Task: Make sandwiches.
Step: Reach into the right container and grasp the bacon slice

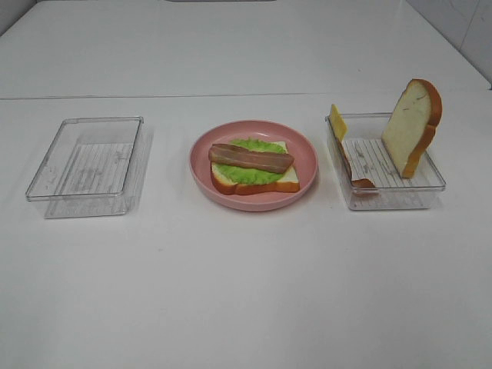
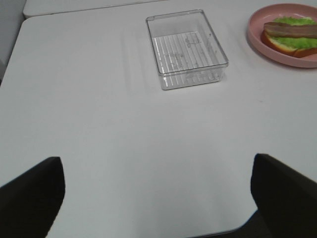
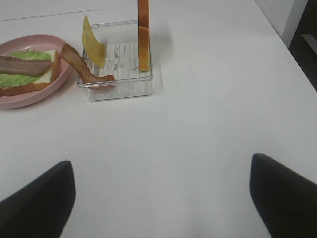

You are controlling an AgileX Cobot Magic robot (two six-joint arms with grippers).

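my left gripper (image 2: 156,166) hangs above the white table (image 1: 246,292). its two dark fingers (image 2: 32,198) are spread wide and nothing is between them. my right gripper (image 3: 161,166) is the same, jaws far apart and gripping nothing. both are well apart from the food.

the half-built sandwich sits on the pink plate (image 1: 254,203) in the middle of the table. the bottom bread slice (image 1: 290,183) lies flat there, white with an orange-brown crust. ruffled green lettuce (image 1: 254,174) is spread over it, and a brown-red bacon strip (image 1: 250,157) lies across the lettuce.

the other pieces are in the right tray (image 1: 388,198), a clear plastic box with a ribbed floor, just beside the plate on my right side. the standing bread slice (image 1: 411,127) is upright on its edge in that tray and rises well above the rim. the cheese (image 1: 337,121), a yellow square, stands on edge at the far corner on the plate's side. a second bacon strip (image 1: 357,173) hangs over the tray wall nearest the plate.

the left tray (image 1: 84,157), the same clear ribbed kind, sits on my left side, apart from the plate.
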